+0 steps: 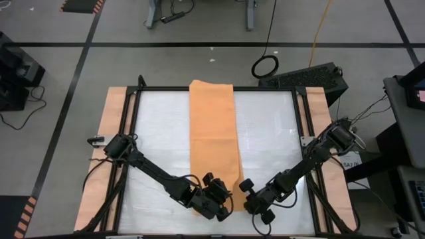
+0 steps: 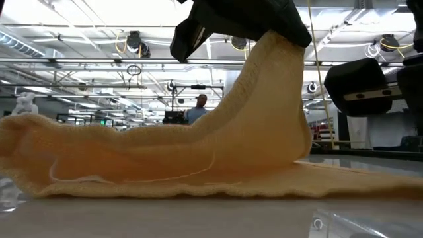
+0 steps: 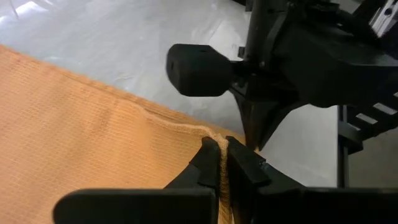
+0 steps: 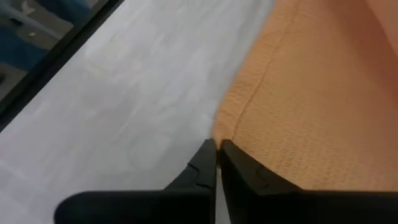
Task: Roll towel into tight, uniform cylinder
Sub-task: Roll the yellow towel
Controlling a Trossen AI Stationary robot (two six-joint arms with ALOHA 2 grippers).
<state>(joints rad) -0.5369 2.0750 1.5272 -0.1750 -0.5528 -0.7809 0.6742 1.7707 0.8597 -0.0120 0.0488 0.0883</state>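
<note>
left gripper (image 3: 221, 163) pinches towel (image 1: 212, 126) edge, lifted

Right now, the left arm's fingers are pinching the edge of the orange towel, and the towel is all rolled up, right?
Not quite. The towel is not rolled up: the high view shows it stretched out as a long strip down the table, with no roll started. The rest is right: the left arm's fingers are pinching its edge, as the left wrist view shows.
</note>
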